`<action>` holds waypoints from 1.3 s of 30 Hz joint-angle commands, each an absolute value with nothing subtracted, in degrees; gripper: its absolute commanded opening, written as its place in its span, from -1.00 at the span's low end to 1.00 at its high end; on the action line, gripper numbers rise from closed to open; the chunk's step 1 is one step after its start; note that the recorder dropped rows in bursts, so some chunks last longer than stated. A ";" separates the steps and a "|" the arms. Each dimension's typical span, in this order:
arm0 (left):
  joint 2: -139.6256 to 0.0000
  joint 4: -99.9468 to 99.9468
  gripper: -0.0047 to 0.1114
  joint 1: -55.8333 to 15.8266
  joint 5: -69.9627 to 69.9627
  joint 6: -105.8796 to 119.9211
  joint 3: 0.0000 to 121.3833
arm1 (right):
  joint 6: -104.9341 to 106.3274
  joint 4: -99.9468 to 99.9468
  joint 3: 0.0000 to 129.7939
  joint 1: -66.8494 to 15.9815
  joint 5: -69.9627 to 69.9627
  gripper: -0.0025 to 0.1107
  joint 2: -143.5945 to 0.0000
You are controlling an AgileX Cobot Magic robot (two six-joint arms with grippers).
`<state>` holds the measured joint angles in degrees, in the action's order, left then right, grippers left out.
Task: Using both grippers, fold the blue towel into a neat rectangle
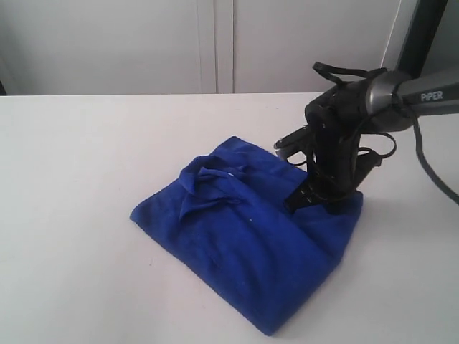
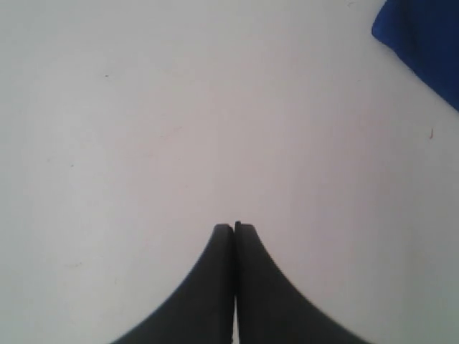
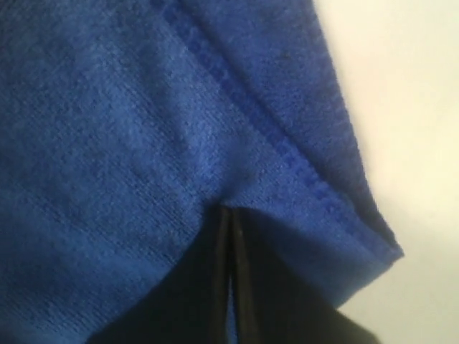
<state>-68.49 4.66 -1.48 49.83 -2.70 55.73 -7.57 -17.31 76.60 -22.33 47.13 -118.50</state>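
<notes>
Currently the black two-fingered right gripper (image 1: 305, 197), jaws closed, no cloth visibly caught, is pressing the rumpled royal-blue microfibre towel (image 1: 251, 244) on the white table (image 1: 86, 179); flattening its bunched fold seems wise.

White table (image 1: 72, 215): blue towel (image 1: 251, 251) lies folded, rumpled, nr centre.

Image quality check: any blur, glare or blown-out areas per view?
Exterior view: even light, blue towel crisp, faint shadow at its edge on the table. Left wrist view: left gripper soft-edged, table pale but not blown out. Right wrist view: towel weave slightly soft, right gripper dark, no detail.
</notes>
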 commanded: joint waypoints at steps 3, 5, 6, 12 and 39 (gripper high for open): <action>-67.95 5.14 -0.92 -1.27 50.64 -2.61 55.30 | -12.14 -16.50 66.12 -21.62 45.74 -0.96 -111.72; -67.95 5.14 -0.92 -1.27 50.64 -2.61 55.30 | -12.24 -16.50 64.19 -21.62 43.46 -0.96 -109.50; -67.95 5.14 -0.92 -1.27 50.64 -2.61 55.30 | -12.74 -16.62 64.08 -21.62 42.82 -0.96 -108.95; -67.95 5.14 -0.92 -1.27 50.64 -2.61 55.30 | -18.32 -16.48 65.35 -24.34 32.11 -0.96 -100.66; -67.95 5.14 -0.92 -1.27 50.64 -2.61 55.30 | -7.27 -3.99 101.58 -48.52 49.42 -0.96 -129.01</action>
<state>-68.49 4.66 -1.48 49.83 -2.70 55.73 -7.83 -3.48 101.08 -48.84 48.71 -127.72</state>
